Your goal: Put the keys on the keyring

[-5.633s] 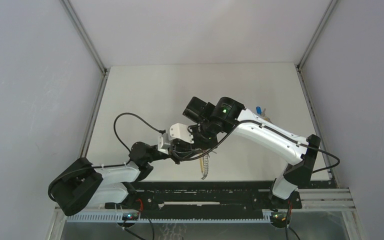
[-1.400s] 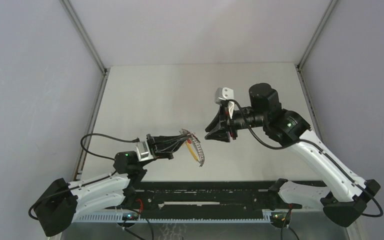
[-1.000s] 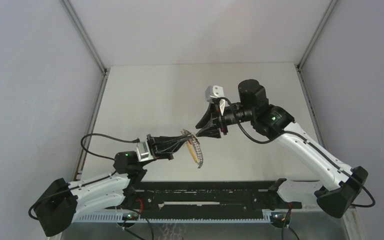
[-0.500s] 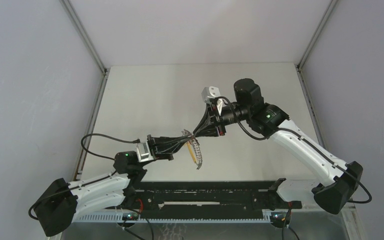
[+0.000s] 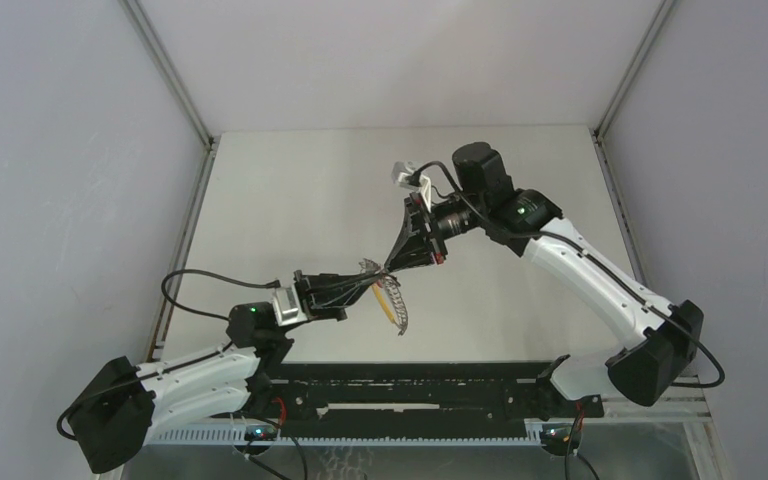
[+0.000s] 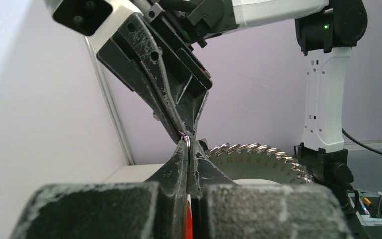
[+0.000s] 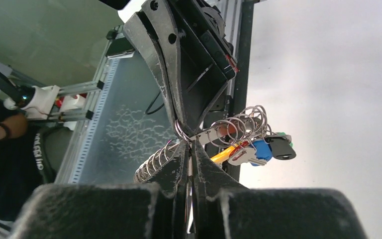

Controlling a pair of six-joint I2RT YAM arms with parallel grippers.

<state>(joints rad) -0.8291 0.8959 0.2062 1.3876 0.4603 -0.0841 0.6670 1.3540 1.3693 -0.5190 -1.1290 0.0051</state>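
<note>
right claw [image 7: 188, 145] has just closed on the keyring [image 7: 238, 124], tip to tip with left claw [image 6: 187, 147] — both pinch it | next, likely: spread a ring for the keys [image 7: 261, 149]

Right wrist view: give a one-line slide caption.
Shut right tool meets shut left tool at the keyring; coloured keys hang beside.

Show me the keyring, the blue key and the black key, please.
keyring [image 7: 248, 118], right wrist view, on its coiled wire loops.
blue key [image 7: 261, 149], right wrist view, on its plastic head.
black key [image 7: 280, 148], right wrist view, on its dark head.
</note>
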